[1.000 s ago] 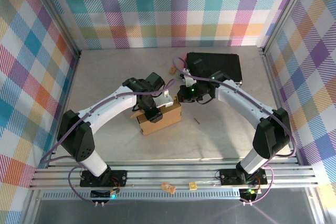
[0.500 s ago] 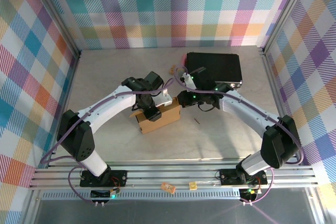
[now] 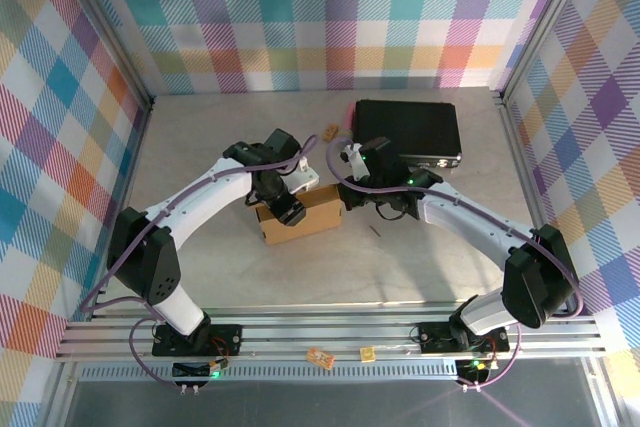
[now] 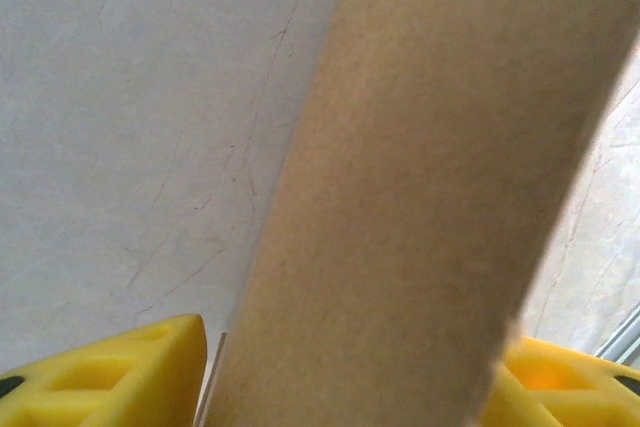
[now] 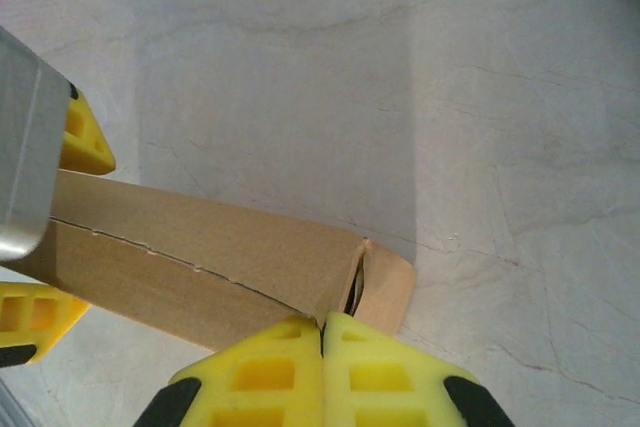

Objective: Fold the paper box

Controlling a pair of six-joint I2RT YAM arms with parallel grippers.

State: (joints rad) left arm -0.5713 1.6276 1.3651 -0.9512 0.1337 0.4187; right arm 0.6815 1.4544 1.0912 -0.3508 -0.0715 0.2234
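Observation:
The paper box [image 3: 312,220], brown cardboard folded into a small shallow block, lies on the table in the middle. My left gripper [image 3: 285,204] sits over its left part, jaws open and astride it. In the left wrist view the cardboard [image 4: 420,197] runs between the yellow fingers [image 4: 110,377], with a thin gap beside the left one. My right gripper [image 5: 322,325] is shut with nothing in it, its tips against the box's end flap [image 5: 385,287]. From above, the right gripper [image 3: 349,194] sits at the box's right end. The left gripper's fingers [image 5: 85,142] straddle the box's left end.
A black rectangular case [image 3: 408,129] lies behind the right arm, with a small brown scrap [image 3: 329,132] to its left. A tiny dark stick [image 3: 375,231] lies right of the box. Checkered walls enclose three sides, and a metal rail [image 3: 330,332] runs along the front.
The left jaws have widened around the box. The right gripper, still shut, has stayed at the box's right end. The box has shifted slightly back.

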